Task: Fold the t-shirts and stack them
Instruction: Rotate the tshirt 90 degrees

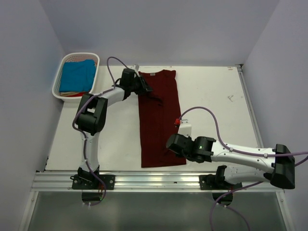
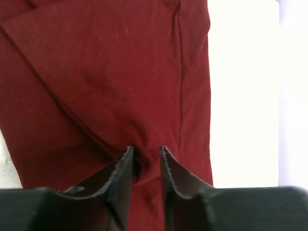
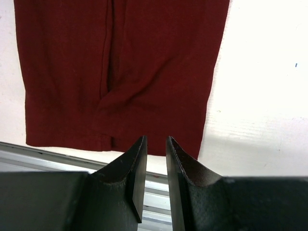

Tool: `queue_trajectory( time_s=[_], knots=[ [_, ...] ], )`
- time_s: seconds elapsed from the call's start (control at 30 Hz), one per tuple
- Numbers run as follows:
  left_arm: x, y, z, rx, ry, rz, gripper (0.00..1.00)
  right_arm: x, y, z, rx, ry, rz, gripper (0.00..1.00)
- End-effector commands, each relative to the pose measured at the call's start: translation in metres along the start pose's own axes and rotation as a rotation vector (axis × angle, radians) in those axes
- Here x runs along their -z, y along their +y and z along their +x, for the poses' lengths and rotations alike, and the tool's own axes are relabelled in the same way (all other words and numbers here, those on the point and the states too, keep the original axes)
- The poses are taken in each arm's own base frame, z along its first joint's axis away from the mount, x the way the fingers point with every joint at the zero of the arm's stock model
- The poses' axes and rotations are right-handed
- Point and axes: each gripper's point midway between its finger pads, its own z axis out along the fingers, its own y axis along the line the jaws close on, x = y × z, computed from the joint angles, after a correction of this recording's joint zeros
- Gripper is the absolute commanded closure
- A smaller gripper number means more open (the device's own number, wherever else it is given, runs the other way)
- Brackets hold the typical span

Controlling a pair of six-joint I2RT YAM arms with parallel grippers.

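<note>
The dark maroon t-shirt (image 1: 159,120) lies on the white table, folded lengthwise into a long strip with its round neck at the far end. My left gripper (image 1: 147,89) hovers above its far left part. In the left wrist view the jaws (image 2: 146,149) stand narrowly apart, open, tips above the maroon cloth (image 2: 110,82), with a small pucker of it between them. My right gripper (image 1: 172,143) hovers over the near right corner of the shirt (image 3: 120,72). It (image 3: 155,138) is open by a narrow gap with nothing in it. The turquoise t-shirt (image 1: 77,74) lies in the basket.
The white slatted basket (image 1: 79,55) stands at the far left corner of the table, with a bit of red cloth (image 1: 79,94) under the turquoise shirt. A metal rail (image 1: 154,180) runs along the near edge. Grey walls close in three sides.
</note>
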Motion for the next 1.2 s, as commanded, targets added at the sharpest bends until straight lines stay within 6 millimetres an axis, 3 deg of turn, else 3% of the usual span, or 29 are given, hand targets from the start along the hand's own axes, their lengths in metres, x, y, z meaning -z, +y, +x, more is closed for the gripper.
queue_trajectory(
  time_s=[0.0,0.13,0.27,0.3,0.43,0.67,0.77,1.0,1.17],
  knots=[
    [0.018,-0.029,-0.032,-0.033,-0.057,0.012,0.67,-0.001,0.006,-0.007,-0.025,-0.033,-0.011,0.73],
    [0.018,-0.014,-0.023,-0.005,0.002,-0.076,0.51,-0.002,0.007,-0.008,-0.022,-0.034,-0.011,0.73],
    [0.021,-0.001,-0.018,0.010,0.004,-0.133,0.20,-0.002,0.009,-0.008,-0.021,-0.032,-0.011,0.72],
    [0.022,0.001,-0.014,0.016,0.004,-0.132,0.18,-0.002,0.009,-0.008,-0.020,-0.030,-0.011,0.72],
    [0.023,-0.014,-0.012,-0.005,-0.012,-0.030,0.20,-0.003,0.011,-0.009,-0.017,-0.032,-0.013,0.72],
    [0.013,-0.034,-0.006,-0.036,-0.007,0.144,0.42,-0.003,0.012,-0.008,-0.019,-0.030,-0.016,0.75],
    [0.011,-0.032,0.000,-0.022,0.001,0.148,0.46,-0.002,0.011,-0.009,-0.022,-0.035,-0.018,0.76],
    [0.009,0.005,0.020,0.031,0.054,-0.022,0.46,-0.002,0.009,-0.009,-0.026,-0.039,-0.016,0.76],
    [0.009,0.008,0.019,0.018,0.035,-0.034,0.45,-0.003,0.012,-0.008,-0.023,-0.032,-0.022,0.76]
  ],
)
